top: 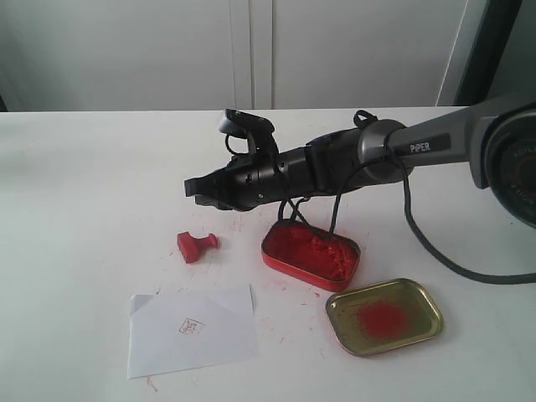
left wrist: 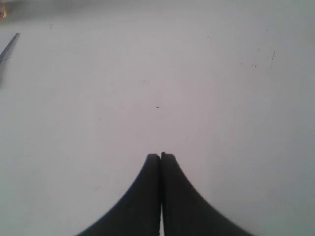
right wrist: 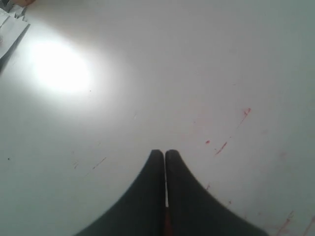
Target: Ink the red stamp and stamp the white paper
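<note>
The white paper (top: 191, 329) is laid nearest on the table (top: 84, 184). Behind it the red stamp (top: 196, 244) is tipped over: judged light, rigid, best pinched by its knob. Beyond, the right gripper (top: 194, 186) is seen empty, jaws pressed together; the left gripper (left wrist: 161, 156) likewise.

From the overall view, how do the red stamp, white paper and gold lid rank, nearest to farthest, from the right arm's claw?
1. red stamp, just below the right gripper tips in the picture.
2. white paper, nearer the camera, past the stamp.
3. gold lid, far off to the right.
</note>
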Controlling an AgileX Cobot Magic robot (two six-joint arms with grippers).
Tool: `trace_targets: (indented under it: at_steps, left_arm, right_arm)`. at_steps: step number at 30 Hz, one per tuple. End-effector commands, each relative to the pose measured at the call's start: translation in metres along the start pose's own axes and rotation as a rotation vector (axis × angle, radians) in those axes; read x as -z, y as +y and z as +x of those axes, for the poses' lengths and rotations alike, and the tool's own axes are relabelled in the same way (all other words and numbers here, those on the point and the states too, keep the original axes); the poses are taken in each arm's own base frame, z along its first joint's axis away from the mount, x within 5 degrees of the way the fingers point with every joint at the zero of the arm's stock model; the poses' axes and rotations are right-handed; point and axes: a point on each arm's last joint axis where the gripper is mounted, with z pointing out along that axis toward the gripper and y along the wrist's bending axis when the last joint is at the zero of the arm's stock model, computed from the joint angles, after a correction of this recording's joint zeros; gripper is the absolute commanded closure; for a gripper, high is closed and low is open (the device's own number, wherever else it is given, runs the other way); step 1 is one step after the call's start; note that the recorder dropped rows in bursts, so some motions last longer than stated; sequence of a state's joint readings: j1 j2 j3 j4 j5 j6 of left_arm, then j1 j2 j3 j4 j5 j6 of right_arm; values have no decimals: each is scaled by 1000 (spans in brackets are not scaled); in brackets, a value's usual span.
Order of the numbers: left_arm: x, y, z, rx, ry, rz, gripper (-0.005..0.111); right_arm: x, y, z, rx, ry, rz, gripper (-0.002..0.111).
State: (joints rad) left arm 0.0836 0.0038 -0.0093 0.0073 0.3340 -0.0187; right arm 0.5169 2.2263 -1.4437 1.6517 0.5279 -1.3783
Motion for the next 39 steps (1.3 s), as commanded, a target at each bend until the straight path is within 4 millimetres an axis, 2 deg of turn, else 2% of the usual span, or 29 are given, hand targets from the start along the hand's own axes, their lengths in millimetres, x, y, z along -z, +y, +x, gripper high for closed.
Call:
trace_targets:
  at_steps: [1, 7, 11, 13, 15, 20, 28, 34, 39]
  left_arm:
    - [-1, 0, 3, 3, 12, -3, 107]
    - [-1, 0, 3, 3, 12, -3, 107]
    - [-1, 0, 3, 3, 12, -3, 107]
    - [-1, 0, 3, 3, 12, -3, 107]
    - [-1, 0, 3, 3, 12, -3, 107]
    - [-1, 0, 3, 3, 12, -3, 107]
    - [-1, 0, 3, 3, 12, -3, 107]
    - [-1, 0, 3, 3, 12, -3, 107]
    - [-1, 0, 3, 3, 12, -3, 107]
  right_arm:
    - [5, -2, -6, 16, -16, 7, 108]
    - [11, 6, -12, 27, -27, -18, 108]
    - [27, 26, -26, 82, -45, -96, 108]
    - [40, 40, -29, 200, 0, -138, 108]
    - [51, 48, -31, 247, 54, -145, 108]
    - [76, 58, -31, 320, 207, -81, 108]
    - [104, 60, -28, 322, 395, 72, 108]
    - [124, 53, -23, 225, 525, 260, 108]
    - [137, 39, -23, 81, 561, 389, 108]
